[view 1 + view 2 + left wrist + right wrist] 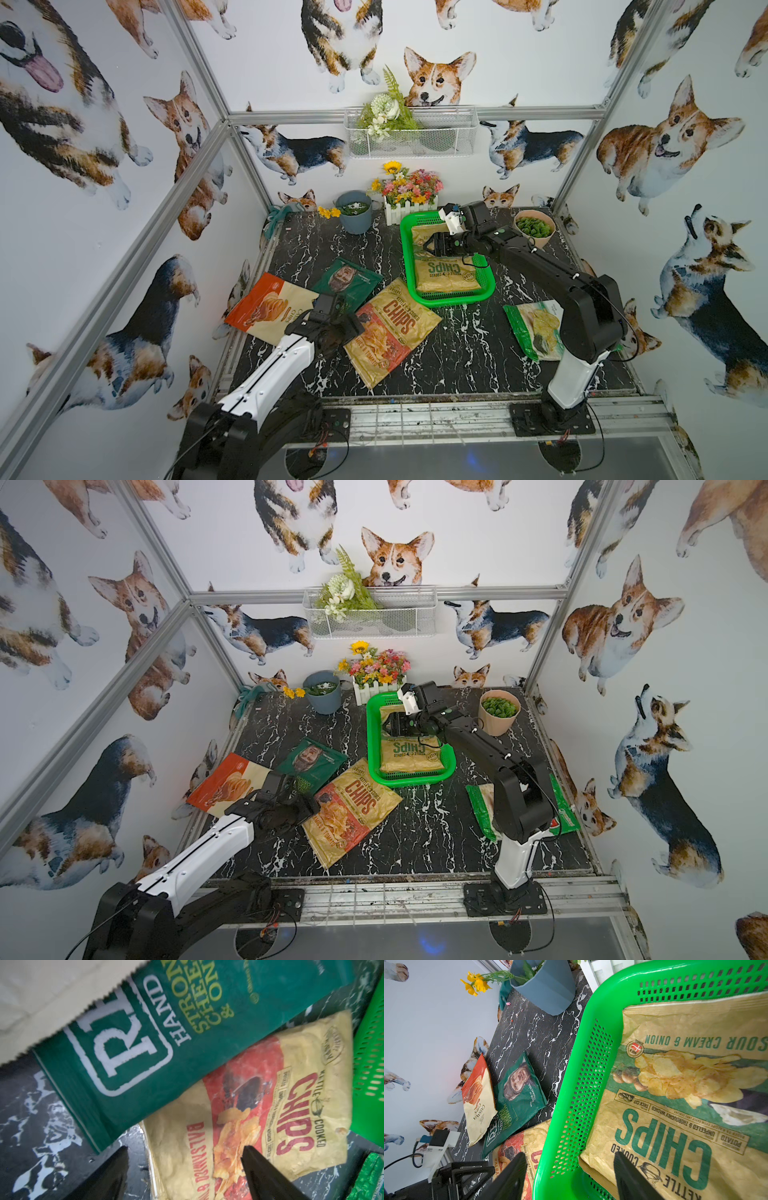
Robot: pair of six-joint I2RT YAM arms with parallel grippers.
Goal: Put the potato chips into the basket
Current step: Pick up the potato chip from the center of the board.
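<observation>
Status of placement: one tan CHIPS bag (pixel 446 274) was found lying flat inside the basket (pixel 408 257), while four bags lay outside it on the tabletop (pixel 457 353). The red-and-tan CHIPS bag (pixel 390 328) lay just beside the basket's near left corner, its long axis running diagonally away from that corner. The left claw (pixel 185 1148) was positioned over that bag's edge farthest from the basket, jaws spread wide, nothing gripped; contact could not be determined. The right claw (pixel 569 1154) was held over the basket, jaws parted and empty. The left arm was judged nearer.
</observation>
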